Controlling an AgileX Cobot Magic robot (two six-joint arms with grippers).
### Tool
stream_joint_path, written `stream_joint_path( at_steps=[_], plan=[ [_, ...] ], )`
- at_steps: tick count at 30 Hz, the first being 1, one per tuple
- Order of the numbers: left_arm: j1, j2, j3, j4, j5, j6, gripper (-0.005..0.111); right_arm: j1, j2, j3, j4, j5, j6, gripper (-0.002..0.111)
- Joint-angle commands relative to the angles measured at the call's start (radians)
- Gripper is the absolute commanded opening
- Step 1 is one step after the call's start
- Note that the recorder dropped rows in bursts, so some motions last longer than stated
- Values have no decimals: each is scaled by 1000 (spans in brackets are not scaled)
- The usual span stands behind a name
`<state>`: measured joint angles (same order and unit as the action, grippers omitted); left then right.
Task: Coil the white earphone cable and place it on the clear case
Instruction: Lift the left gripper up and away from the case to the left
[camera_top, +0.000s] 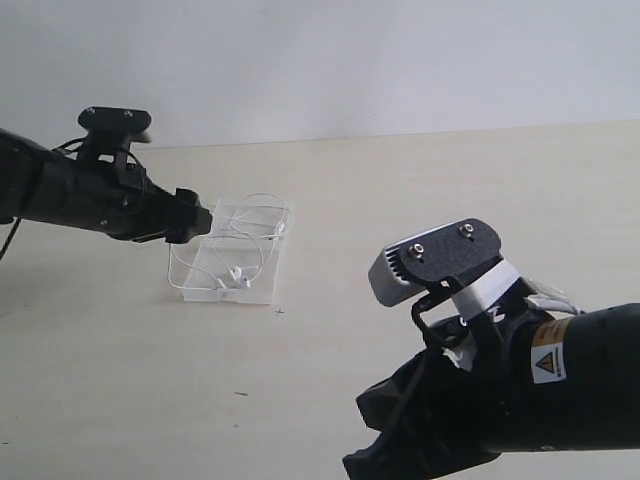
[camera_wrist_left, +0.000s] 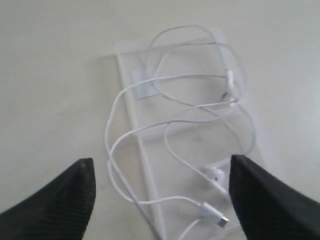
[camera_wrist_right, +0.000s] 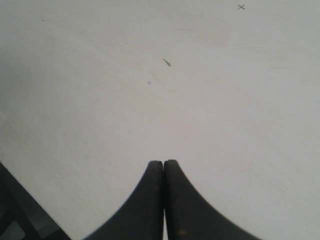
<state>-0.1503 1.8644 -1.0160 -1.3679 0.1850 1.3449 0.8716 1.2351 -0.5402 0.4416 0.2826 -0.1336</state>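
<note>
Hovering jaws apart, left gripper (camera_wrist_left: 161, 162) faces white earphone cable (camera_wrist_left: 192, 76) on clear case (camera_wrist_left: 200, 145); right gripper (camera_wrist_right: 163, 162) closed.

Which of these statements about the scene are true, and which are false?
1. The cable lies mostly on the case. True.
2. The left end effector is shut on the cable. False: it is open and grips nothing.
3. The right end effector is shut. True.
4. The right end effector is over the case. False: only bare table lies under it.
</note>
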Motion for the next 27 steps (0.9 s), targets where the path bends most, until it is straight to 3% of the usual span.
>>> stream_joint_path(
  at_steps=[1, 4, 9, 12, 17, 27],
  plan=[
    [2, -79, 9, 12, 97, -42, 72, 1, -5, 4, 0, -24, -2, 0],
    [2, -150, 15, 72, 152, -89, 72, 1, -5, 4, 0, -24, -2, 0],
    [2, -307, 15, 374, 323, -377, 62, 1, -5, 4, 0, -26, -5, 0],
    [2, -392, 15, 513, 494, -506, 44, 1, -5, 4, -6, -26, -5, 0],
    [0, -487, 26, 534, 769, -612, -1, 1, -5, 4, -8, -26, -5, 0],
    [0, -800, 285, 439, 711, -650, 0, 1, -5, 4, 8, -25, 4, 0]
  ],
)
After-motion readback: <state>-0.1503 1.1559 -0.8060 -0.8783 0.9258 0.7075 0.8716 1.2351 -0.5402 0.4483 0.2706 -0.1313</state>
